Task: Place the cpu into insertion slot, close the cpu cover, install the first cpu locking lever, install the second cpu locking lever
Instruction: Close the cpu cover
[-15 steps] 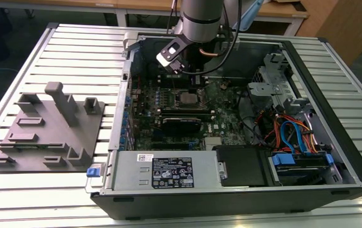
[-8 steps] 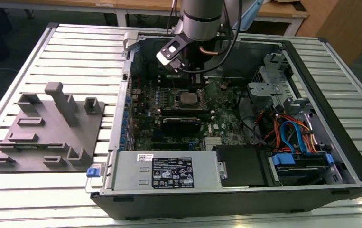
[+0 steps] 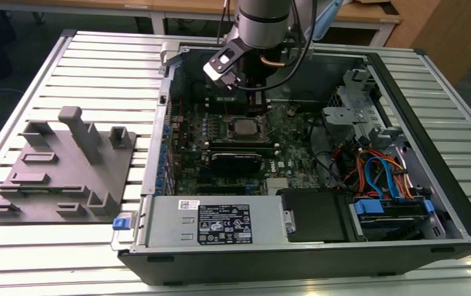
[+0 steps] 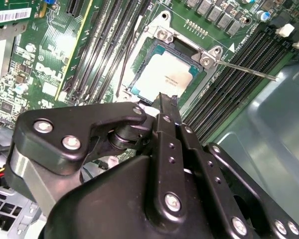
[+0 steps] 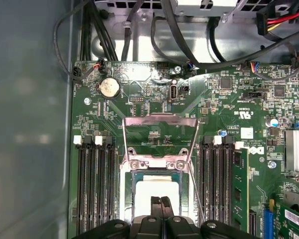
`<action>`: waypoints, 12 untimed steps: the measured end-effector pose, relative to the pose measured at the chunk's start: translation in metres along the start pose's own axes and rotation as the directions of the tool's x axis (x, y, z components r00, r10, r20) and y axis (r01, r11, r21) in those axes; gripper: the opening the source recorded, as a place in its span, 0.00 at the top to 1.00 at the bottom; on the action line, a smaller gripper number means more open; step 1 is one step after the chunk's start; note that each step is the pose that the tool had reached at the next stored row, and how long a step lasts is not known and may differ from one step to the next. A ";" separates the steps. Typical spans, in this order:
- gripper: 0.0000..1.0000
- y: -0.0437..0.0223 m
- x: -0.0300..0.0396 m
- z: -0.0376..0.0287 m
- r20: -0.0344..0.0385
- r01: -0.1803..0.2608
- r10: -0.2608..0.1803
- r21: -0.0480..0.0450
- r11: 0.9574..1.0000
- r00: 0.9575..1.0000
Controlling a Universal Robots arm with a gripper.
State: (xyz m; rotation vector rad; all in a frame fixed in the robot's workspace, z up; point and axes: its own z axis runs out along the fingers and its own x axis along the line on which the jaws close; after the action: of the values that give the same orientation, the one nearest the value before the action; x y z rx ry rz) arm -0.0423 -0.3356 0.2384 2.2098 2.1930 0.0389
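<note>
The cpu (image 5: 157,191) lies flat in the insertion slot (image 5: 126,196), its silver-grey top facing up, also seen in the second wrist view as the cpu (image 4: 165,77). The cpu cover (image 5: 159,121) is swung back off the socket on its hinge. Two thin locking levers stand loose, one lever (image 5: 195,149) on each side, and a lever (image 4: 244,69) juts out sideways. My gripper (image 5: 161,201) hovers just over the cpu's near edge. Its fingers (image 4: 168,107) are shut together with nothing between them. In the exterior view the arm (image 3: 260,24) reaches down over the socket (image 3: 237,126).
Black memory slots (image 5: 94,184) flank the socket on both sides. Cables (image 5: 189,45) run along the board's far edge. The open computer case (image 3: 433,154) holds a power supply (image 3: 215,222) and a drive cage (image 3: 358,105). A grey fixture block (image 3: 62,166) stands at the exterior view's left.
</note>
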 end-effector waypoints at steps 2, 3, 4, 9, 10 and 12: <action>0.90 0.0001 0.0000 -0.0014 0.000 0.000 0.000 0.000 1.000 1.000; 0.90 0.0001 0.0000 -0.0022 0.000 0.000 0.000 0.000 1.000 1.000; 0.90 0.0001 0.0000 -0.0029 0.000 0.000 0.000 0.000 1.000 1.000; 0.90 0.0002 0.0000 -0.0066 0.000 0.000 0.000 0.000 1.000 1.000; 0.90 0.0003 0.0000 -0.0071 0.000 0.000 0.000 0.000 1.000 1.000; 0.90 0.0003 0.0000 -0.0074 0.000 0.000 0.000 0.000 1.000 1.000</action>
State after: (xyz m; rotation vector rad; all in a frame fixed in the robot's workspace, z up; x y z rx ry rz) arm -0.0422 -0.3356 0.2458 2.2098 2.1930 0.0395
